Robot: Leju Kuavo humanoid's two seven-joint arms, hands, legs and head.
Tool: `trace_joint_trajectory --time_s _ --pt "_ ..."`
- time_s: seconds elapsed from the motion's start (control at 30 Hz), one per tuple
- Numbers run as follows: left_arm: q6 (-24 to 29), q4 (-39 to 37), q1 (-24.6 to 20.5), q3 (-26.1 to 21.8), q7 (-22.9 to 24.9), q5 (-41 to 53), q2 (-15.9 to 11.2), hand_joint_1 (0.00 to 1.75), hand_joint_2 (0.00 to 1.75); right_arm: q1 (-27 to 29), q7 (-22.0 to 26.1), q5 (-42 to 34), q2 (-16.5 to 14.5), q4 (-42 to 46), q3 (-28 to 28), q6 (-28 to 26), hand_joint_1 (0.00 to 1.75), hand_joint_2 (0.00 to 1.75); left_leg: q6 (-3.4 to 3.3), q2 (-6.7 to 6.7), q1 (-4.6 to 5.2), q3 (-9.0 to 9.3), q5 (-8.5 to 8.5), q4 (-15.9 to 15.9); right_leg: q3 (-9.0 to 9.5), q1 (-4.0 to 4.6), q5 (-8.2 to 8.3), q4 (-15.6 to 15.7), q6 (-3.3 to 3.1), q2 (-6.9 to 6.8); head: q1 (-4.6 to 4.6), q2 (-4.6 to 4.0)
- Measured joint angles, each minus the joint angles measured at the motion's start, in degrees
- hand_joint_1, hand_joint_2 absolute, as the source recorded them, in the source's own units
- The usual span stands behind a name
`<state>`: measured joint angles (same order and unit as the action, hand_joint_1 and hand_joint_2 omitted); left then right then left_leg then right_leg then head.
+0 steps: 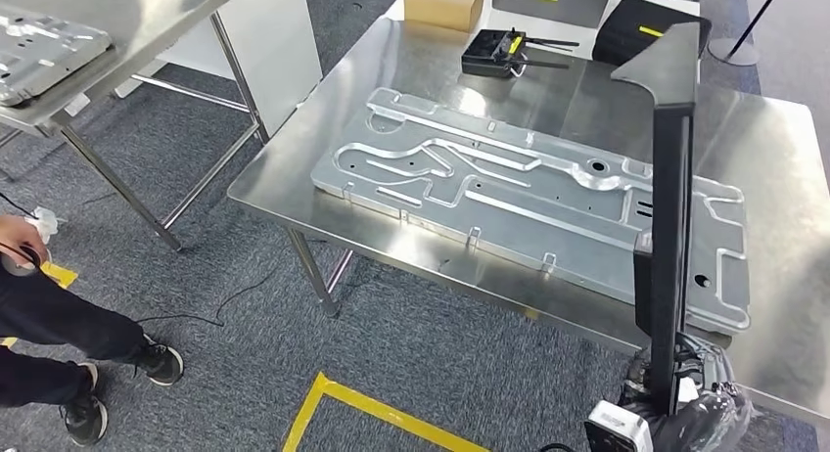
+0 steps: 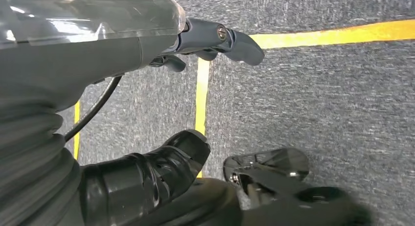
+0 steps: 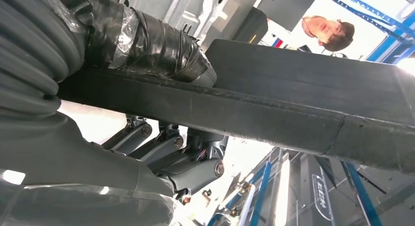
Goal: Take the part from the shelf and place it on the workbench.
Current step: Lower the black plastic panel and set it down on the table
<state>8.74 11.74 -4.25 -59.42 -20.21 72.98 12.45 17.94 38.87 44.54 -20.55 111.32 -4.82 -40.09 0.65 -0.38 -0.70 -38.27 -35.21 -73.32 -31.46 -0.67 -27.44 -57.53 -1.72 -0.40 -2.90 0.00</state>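
**A:** What is your right robot hand doing?

**B:** My right robot hand (image 1: 685, 413) sits at the lower right of the head view, wrapped in clear plastic. It grips the black part (image 1: 670, 207), a long flat bar that stands almost upright from the hand to the upper right of the frame, where it widens into an angled end. In the right wrist view my fingers (image 3: 171, 157) curl under the bar (image 3: 274, 103) and my taped thumb presses on its other face.

**A:** And the left one?

**B:** My left robot hand (image 2: 195, 113) hangs over grey carpet crossed by yellow floor tape (image 2: 313, 36). Its fingers are apart and it holds nothing.

**A:** Where is the part relative to the surface?

**B:** It rises in front of the steel surface (image 1: 783, 158) that fills the centre and right of the head view. I cannot tell whether its lower end touches that surface. A large stamped metal panel (image 1: 509, 198) lies flat there, running from centre to lower right, and the bar crosses in front of its right end.

**A:** Anything farther out?

**B:** A small black device with antennas (image 1: 499, 53) near the top centre, a cardboard box (image 1: 445, 2) beside it, and a second steel surface (image 1: 147, 22) at upper left carrying another metal panel (image 1: 39, 51). A person's legs and shoes (image 1: 88, 374) stand at lower left.
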Motion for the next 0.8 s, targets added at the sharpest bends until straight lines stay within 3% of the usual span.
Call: trace_joint_trajectory --time_s 0.07,0.13,0.17,0.23,0.37,0.43,0.5,0.53,0.57,0.6,0.67,0.7,0.73,0.8 --pt "0.00 0.00 0.11 -0.02 0.01 0.00 -0.09 0.00 1.75 0.00 -0.08 -0.15 0.00 -0.01 0.00 0.00 1.75 1.75 0.50 0.03 -0.45 0.07 3.12 2.02 0.61 -0.26 -0.48 -0.06 0.32 0.11 0.00 0.00" --pt "0.00 0.00 0.12 -0.04 0.01 0.01 -0.17 0.00 1.75 -0.01 -0.14 -0.26 0.00 0.00 -0.01 0.00 1.75 1.75 0.77 0.13 -0.74 2.67 7.38 8.62 1.29 -0.52 -1.05 -0.19 0.81 0.18 -0.01 0.00" --pt "0.00 0.00 0.10 -0.07 0.03 0.02 -0.19 0.00 1.75 -0.02 -0.14 -0.31 0.00 0.01 -0.01 0.00 1.75 1.75 0.79 0.17 -0.65 3.88 8.40 11.41 1.46 -0.52 -1.37 -0.33 1.16 0.19 0.02 0.00" --pt "0.00 0.00 -0.02 -0.12 0.06 0.05 -0.21 0.00 1.75 -0.02 -0.14 -0.40 0.00 0.04 -0.01 0.00 1.75 1.75 0.16 0.18 -0.42 5.31 8.96 14.55 1.55 -0.35 -1.85 -0.49 1.90 0.22 0.01 0.00" --pt "0.00 0.00 -0.01 -0.22 0.09 0.08 -0.27 0.00 1.75 -0.03 -0.13 -0.44 0.02 0.07 -0.01 0.00 1.75 1.75 -1.81 0.06 -0.24 5.85 8.64 15.15 1.56 -0.51 -2.82 -1.31 3.07 0.22 -0.01 0.00" --pt "0.00 0.00 -0.04 -0.24 0.10 0.09 -0.27 0.00 1.75 -0.03 -0.10 -0.59 0.04 0.07 -0.01 0.00 1.75 1.75 -2.55 0.10 -0.33 6.28 8.62 15.56 -0.88 -0.60 -5.55 -6.47 3.40 0.26 -0.07 0.00" --pt "0.00 0.00 -0.07 -0.25 0.10 0.14 -0.27 0.00 1.75 -0.03 -0.04 -0.90 0.05 0.07 -0.01 0.00 1.75 1.75 -2.96 0.12 -0.17 6.42 8.39 15.58 -5.40 -0.54 -8.55 -14.37 3.48 0.29 -0.10 0.00" --pt "0.00 0.00 -0.05 -0.25 0.12 0.17 -0.27 0.00 1.75 -0.02 -0.03 -1.10 0.06 0.06 -0.01 0.00 1.75 1.75 -3.10 0.09 -0.04 6.54 8.26 15.57 -7.17 -0.53 -8.91 -17.01 3.44 0.29 -0.09 0.00" --pt "0.00 0.00 -0.01 -0.26 0.14 0.21 -0.28 0.00 1.75 -0.01 -0.05 -1.29 0.07 0.06 -0.01 0.00 1.75 1.75 -3.17 0.03 0.08 6.74 8.10 15.56 -7.92 -0.52 -8.04 -17.51 3.31 0.29 -0.09 0.00" --pt "0.00 0.00 0.02 -0.26 0.15 0.25 -0.28 0.00 1.75 -0.01 -0.09 -1.45 0.07 0.06 -0.01 0.00 1.75 1.75 -3.18 -0.05 0.22 7.05 7.90 15.56 -7.48 -0.45 -6.07 -15.67 3.06 0.29 -0.09 0.00" --pt "-0.01 -0.01 0.02 -0.28 0.16 0.35 -0.23 0.00 1.75 -0.03 -0.19 -1.51 0.07 0.06 -0.01 0.00 1.75 1.75 -2.98 -0.20 0.50 7.75 7.39 15.53 -4.36 -0.05 -1.31 -7.90 2.17 0.29 -0.09 0.00" --pt "-0.02 -0.01 -0.02 -0.28 0.16 0.40 -0.17 0.00 1.75 -0.04 -0.23 -1.47 0.07 0.07 -0.01 0.00 1.75 1.75 -2.77 -0.24 0.62 7.96 7.13 15.46 -2.94 0.19 0.07 -4.50 1.78 0.27 -0.08 0.00" --pt "-0.04 -0.02 -0.05 -0.29 0.16 0.44 -0.13 0.00 1.75 -0.05 -0.27 -1.43 0.07 0.08 -0.01 0.00 1.75 1.75 -2.52 -0.24 0.67 8.04 6.93 15.42 -2.12 0.43 0.61 -2.44 1.51 0.27 -0.08 0.00" --pt "-0.07 -0.02 -0.12 -0.29 0.16 0.49 -0.07 0.00 1.75 -0.04 -0.40 -1.46 0.07 0.11 -0.01 0.00 1.75 1.75 -1.91 -0.15 0.60 8.10 6.70 15.52 -1.82 0.65 0.44 -1.42 1.31 0.35 -0.08 0.00"
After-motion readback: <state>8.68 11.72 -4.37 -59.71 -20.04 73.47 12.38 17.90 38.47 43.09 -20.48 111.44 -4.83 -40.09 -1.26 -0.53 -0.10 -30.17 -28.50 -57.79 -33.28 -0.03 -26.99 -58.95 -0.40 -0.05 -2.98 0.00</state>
